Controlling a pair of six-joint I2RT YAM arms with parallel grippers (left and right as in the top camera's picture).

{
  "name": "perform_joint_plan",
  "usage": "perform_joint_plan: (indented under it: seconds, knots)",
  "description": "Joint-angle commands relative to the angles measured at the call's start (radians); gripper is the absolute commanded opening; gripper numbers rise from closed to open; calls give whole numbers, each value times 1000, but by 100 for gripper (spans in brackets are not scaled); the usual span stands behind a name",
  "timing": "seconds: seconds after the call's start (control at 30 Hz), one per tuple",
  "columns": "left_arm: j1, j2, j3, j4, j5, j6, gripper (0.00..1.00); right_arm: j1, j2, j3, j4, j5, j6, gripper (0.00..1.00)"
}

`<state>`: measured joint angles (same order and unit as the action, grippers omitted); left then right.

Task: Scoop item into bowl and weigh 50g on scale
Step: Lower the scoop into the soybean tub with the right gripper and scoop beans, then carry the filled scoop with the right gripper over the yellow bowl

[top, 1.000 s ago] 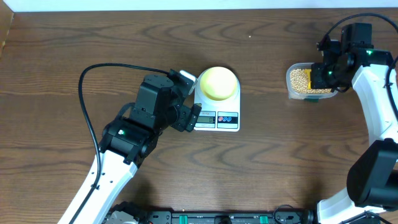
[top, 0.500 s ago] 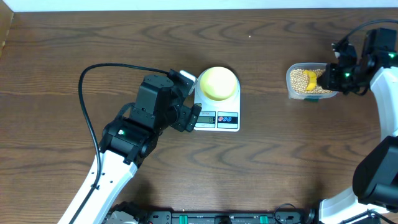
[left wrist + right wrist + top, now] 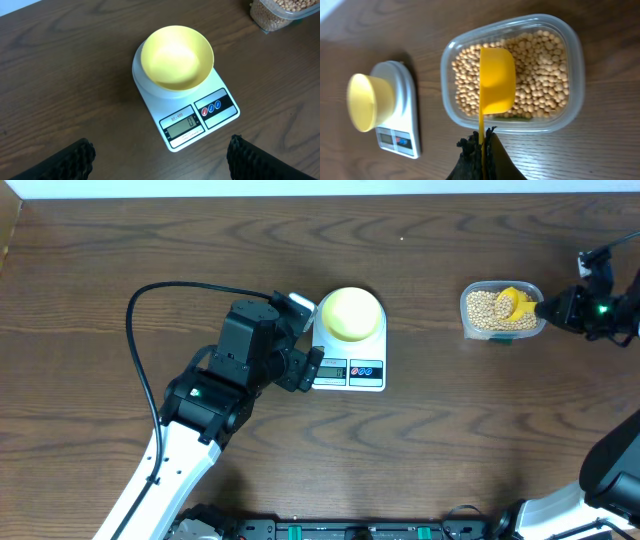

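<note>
Beans (image 3: 540,75) are held in the clear tub (image 3: 575,65); bowl (image 3: 176,57) is set empty on scale (image 3: 200,120).
Scoop (image 3: 496,80) is clamped by right gripper (image 3: 482,145) above them; left gripper (image 3: 160,160) is held wide, empty. A lift and pour are required next.

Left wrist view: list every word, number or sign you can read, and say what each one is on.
"SF-400": small print just above the display, on the front of the scale.
"0": the reading on the display, somewhat faint.
Buttons: red and blue symbols, too small to read.
Bowl and tub: no text visible.
</note>
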<state>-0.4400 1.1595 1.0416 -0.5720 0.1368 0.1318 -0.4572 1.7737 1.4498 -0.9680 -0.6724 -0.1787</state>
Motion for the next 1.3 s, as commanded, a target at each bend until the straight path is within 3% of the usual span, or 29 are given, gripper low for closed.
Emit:
perform_joint_plan:
  seconds: [0.0, 0.77, 1.27]
  knots:
    - [2, 4, -2, 1, 10, 3, 87, -33, 7, -6, -9, -138, -41, 1]
    - [2, 4, -2, 1, 10, 3, 87, -74, 7, -6, -37, -399, -47, 1]
    - [2, 4, -2, 1, 10, 3, 87, 80, 7, -6, 32, -442, 10, 1]
